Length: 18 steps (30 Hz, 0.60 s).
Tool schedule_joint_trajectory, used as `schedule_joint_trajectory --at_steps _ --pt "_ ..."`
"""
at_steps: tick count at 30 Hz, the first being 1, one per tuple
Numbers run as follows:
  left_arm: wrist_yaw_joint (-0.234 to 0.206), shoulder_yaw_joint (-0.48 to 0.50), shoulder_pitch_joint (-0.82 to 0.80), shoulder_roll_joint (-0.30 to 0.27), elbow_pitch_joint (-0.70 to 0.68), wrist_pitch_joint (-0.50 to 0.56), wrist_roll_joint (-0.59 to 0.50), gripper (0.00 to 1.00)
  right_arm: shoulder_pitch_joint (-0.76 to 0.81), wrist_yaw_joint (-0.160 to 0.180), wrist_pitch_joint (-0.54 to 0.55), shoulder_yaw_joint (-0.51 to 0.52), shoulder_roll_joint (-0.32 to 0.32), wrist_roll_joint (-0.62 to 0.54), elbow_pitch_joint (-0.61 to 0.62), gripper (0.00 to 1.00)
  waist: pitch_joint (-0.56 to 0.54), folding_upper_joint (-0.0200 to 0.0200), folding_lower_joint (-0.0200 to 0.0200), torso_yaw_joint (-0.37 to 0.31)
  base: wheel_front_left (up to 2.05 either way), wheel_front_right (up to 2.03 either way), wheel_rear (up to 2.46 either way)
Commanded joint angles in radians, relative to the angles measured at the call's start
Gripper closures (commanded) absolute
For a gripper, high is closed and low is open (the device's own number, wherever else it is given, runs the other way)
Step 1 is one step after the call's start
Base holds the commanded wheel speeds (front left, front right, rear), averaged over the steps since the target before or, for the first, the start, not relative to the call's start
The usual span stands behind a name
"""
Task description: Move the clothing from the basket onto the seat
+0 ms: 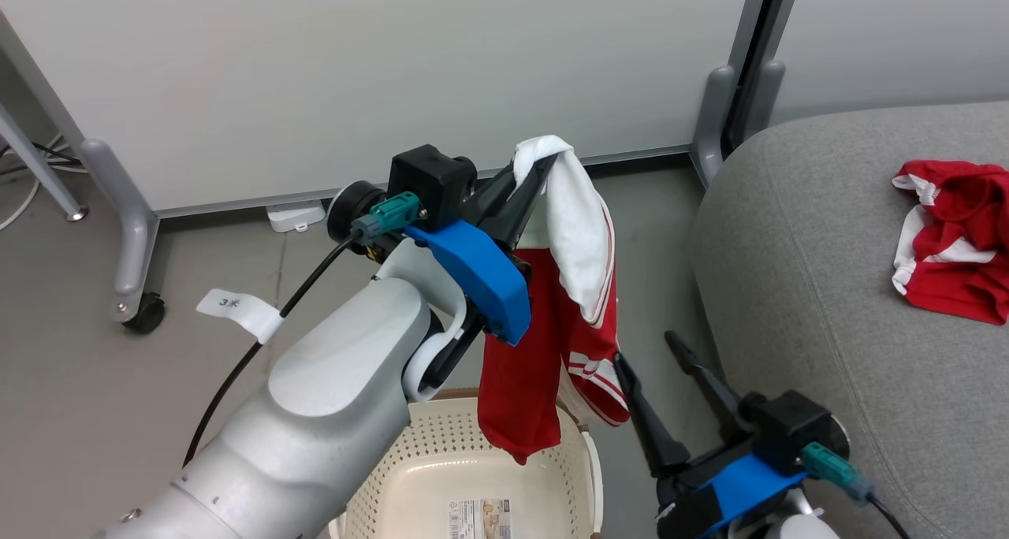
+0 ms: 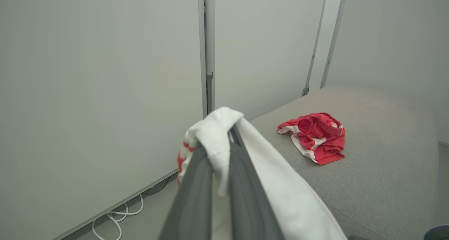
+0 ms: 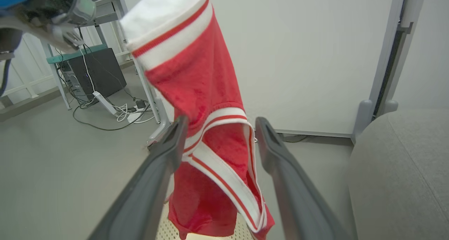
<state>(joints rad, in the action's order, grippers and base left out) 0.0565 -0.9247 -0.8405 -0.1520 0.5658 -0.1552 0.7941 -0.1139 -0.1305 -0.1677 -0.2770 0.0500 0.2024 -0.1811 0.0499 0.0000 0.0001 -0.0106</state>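
My left gripper is raised above the basket and shut on the white top fold of a red and white garment, which hangs down with its lower end over the basket rim. In the left wrist view the fingers pinch that white cloth. My right gripper stands open to the lower right, its fingers beside the hanging garment without closing on it. A second red garment lies crumpled on the grey seat, also seen from the left wrist as the garment on the seat.
White partition panels on wheeled feet stand behind. A paper label shows on the basket floor. Cables and a power strip lie on the floor under a desk at the left.
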Motion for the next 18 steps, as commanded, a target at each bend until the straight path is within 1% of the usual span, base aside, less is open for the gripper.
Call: schedule_joint_trajectory --at_steps 1,9,18 --pt "-0.001 -0.002 -0.017 0.003 0.001 -0.001 0.007 1.00 -0.013 0.000 0.004 -0.012 0.001 0.002 -0.006 0.00 0.001 0.0000 -0.0001 0.000 0.00 0.00 0.00" --pt "0.005 -0.012 -0.022 0.015 0.007 -0.001 0.008 1.00 -0.087 0.000 0.010 -0.082 0.001 0.008 -0.075 0.00 0.012 0.0000 -0.0001 0.001 0.00 0.00 0.00" --pt "0.014 -0.028 -0.029 0.027 0.016 -0.001 0.010 1.00 -0.233 0.000 -0.021 -0.106 0.001 0.028 -0.229 0.00 0.020 0.0000 -0.0001 0.003 0.00 0.00 0.00"
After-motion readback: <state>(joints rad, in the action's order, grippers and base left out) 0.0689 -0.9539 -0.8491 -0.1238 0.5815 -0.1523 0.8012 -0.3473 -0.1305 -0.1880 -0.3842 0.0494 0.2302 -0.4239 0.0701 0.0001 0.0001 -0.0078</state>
